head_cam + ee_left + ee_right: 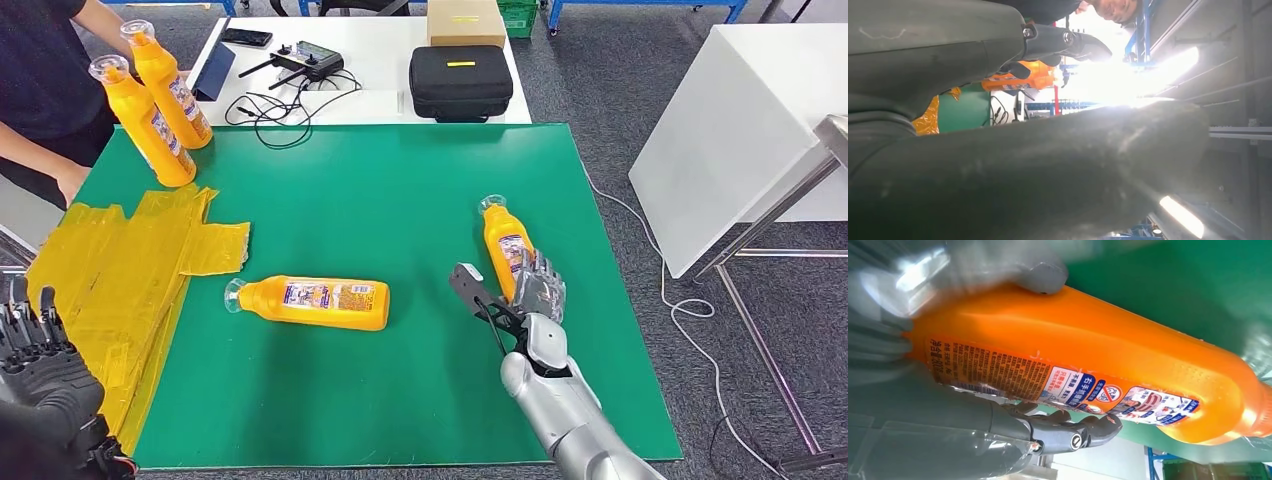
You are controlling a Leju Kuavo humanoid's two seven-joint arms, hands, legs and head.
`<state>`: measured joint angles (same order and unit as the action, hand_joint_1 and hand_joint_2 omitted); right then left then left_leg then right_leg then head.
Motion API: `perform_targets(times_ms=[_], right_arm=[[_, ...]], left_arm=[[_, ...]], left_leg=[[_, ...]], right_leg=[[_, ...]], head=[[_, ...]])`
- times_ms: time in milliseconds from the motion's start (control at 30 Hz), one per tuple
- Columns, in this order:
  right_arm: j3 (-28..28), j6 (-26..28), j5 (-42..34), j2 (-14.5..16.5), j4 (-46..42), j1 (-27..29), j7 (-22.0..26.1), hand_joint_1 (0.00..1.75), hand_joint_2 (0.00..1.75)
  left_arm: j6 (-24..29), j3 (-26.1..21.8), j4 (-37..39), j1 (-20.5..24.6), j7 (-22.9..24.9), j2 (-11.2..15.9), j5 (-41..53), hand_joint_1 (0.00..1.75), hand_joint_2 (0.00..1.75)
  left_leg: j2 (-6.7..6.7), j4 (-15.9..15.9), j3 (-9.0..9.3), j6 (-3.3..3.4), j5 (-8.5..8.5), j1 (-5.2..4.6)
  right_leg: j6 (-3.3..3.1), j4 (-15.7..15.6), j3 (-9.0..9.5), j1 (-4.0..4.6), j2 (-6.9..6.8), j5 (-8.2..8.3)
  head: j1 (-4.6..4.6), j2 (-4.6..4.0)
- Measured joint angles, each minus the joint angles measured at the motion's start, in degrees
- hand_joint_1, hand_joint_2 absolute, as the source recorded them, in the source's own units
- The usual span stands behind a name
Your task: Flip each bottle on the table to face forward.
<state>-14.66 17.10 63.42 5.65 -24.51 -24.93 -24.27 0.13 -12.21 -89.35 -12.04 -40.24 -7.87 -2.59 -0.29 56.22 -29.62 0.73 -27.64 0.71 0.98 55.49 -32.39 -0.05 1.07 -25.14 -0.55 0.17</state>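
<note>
Right hand [540, 285] grips a tilted orange bottle [505, 245], cap pointing away from the robot.

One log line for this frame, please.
right hand: grips orange bottle | left hand: idle, off mat | lying bottle: untouched

Orange bottles [318, 301] with blue-and-white labels, green table [400, 200], yellow sheet [120, 270], seemingly black case [460, 82].

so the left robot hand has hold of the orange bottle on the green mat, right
Not quite: it is the right robot hand that has hold of the orange bottle on the green mat. The head view shows this, and the right wrist view confirms the grip.
</note>
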Motion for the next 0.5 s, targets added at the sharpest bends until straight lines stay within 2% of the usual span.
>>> perform_targets(times_ms=[500], right_arm=[[4.52, -3.61, 1.2, -1.79, -1.81, 1.89, -0.79, 0.0, 1.75]], left_arm=[[-1.18, -0.22, 2.38, 2.77, -0.01, -0.11, 0.09, 0.0, 0.0]], left_leg=[[-0.02, 0.0, 0.19, 0.0, 0.0, -0.05]], right_leg=[[0.0, -0.02, 0.17, 0.0, 0.0, 0.0]], head=[[0.0, 0.0]])
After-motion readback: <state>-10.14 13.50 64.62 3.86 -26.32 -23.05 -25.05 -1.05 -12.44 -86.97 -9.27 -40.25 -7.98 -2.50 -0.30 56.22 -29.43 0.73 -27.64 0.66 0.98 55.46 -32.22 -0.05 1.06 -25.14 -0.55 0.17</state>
